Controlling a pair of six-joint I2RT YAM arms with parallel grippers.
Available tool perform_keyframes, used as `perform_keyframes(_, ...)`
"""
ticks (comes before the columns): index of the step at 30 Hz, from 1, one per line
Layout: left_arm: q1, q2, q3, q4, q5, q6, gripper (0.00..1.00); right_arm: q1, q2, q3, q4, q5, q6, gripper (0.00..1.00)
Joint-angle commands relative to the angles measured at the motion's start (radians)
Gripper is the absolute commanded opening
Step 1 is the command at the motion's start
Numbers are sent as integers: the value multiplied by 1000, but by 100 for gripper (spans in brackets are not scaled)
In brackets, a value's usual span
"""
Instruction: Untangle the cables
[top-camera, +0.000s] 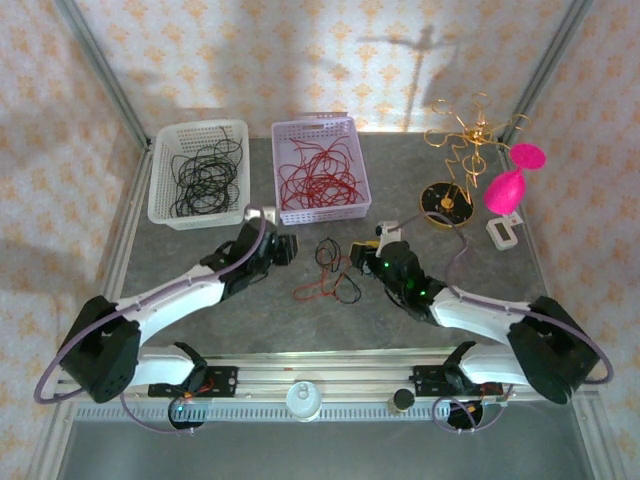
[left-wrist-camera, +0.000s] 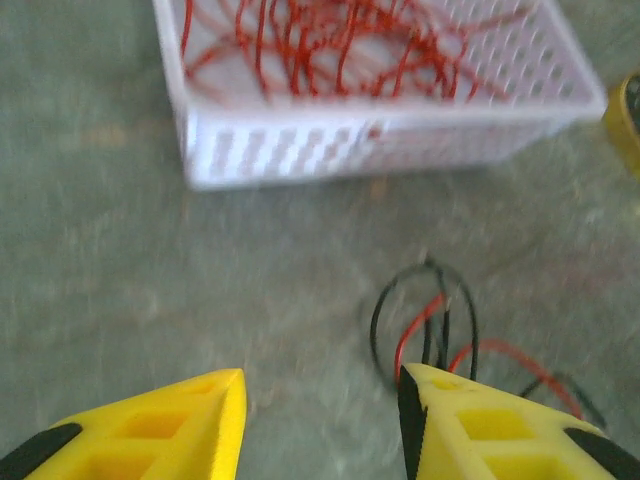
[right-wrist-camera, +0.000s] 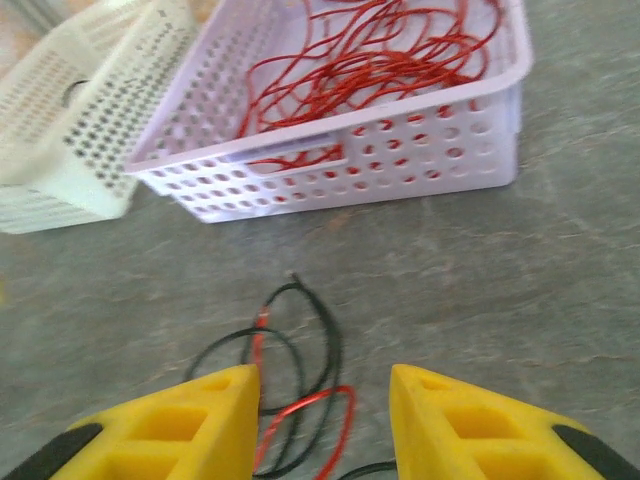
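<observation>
We count 1 white basket (top-camera: 195, 220), 1 lilac basket (top-camera: 322, 215) (2 baskets tot.), 1 loose red/blk cable tangle (top-camera: 328, 272), 1 gold wire ornament (top-camera: 465, 140).

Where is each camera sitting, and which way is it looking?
Top external: high behind the arms, looking down on the table; left arm and right arm show.
Left wrist: on the left arm, facing the lilac basket; the open left pincer shows.
Right wrist: on the right arm, facing that basket and the white basket; the open right pincer shows.
Shared: both wrist views see the loose red-and-black cables before the lilac basket.
</observation>
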Motion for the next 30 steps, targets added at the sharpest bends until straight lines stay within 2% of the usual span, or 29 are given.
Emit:
perform_keyframes(1,-23,-68,-78,3,-3,-125,45,40,-76,74,-234,-111,88,38)
perform_keyframes(6,-68,-79,-129,-52,-14,-195,45,136,-37,163,-423,-109,144,36)
perform_keyframes(8,-92,-78,-130,-81,-28,-207,45,152,12,174,-444,-130,202,31)
perform_keyframes(11,-104,-86,-150,-70,-27,-221,44,189,47,176,-420,-131,287,28)
perform_keyframes(16,-107,-98,-183,-17,-19,-235,44,248,110,195,-403,-44,366,28)
perform_keyframes(21,-107,-82,-177,-10,-18,-226,44,250,148,184,-370,57,422,33)
perform_keyframes(30,-109,-116,-191,-12,-30,-219,44,250,203,161,-302,52,476,33)
